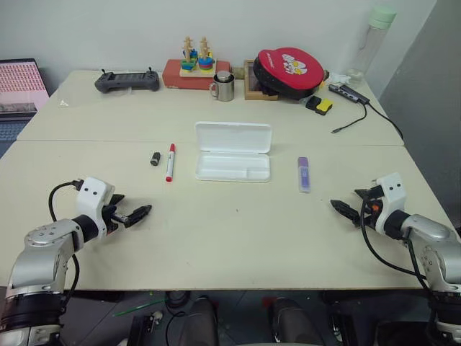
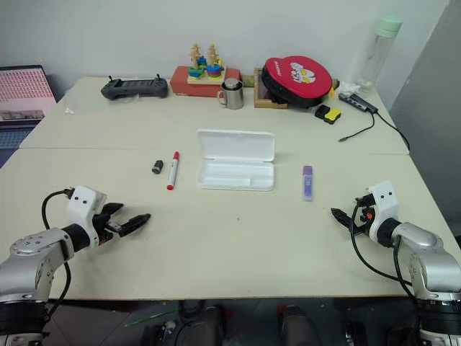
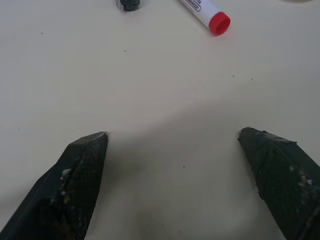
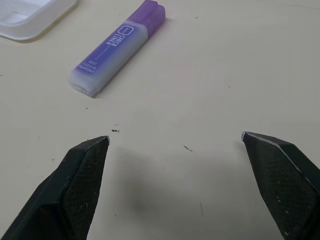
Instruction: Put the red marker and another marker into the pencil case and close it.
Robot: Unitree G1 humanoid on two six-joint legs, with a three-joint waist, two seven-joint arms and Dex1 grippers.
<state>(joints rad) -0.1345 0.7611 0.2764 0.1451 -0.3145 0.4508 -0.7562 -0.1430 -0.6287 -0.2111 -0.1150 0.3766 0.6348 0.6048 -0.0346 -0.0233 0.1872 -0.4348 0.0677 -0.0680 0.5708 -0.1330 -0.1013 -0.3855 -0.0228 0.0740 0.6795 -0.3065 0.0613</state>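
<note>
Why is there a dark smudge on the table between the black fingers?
That smudge is a shadow. In the left wrist view, a soft grey shadow lies on the table between the open left gripper's fingers. In the right wrist view, a fainter one lies between the open right gripper's fingers, while the purple marker looks sharp enough to read.

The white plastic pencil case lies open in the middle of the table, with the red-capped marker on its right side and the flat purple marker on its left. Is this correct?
Not quite: the sides are swapped. In the left eye view the white plastic pencil case lies open mid-table, but the red-capped marker is on its left and the flat purple marker on its right.
</note>
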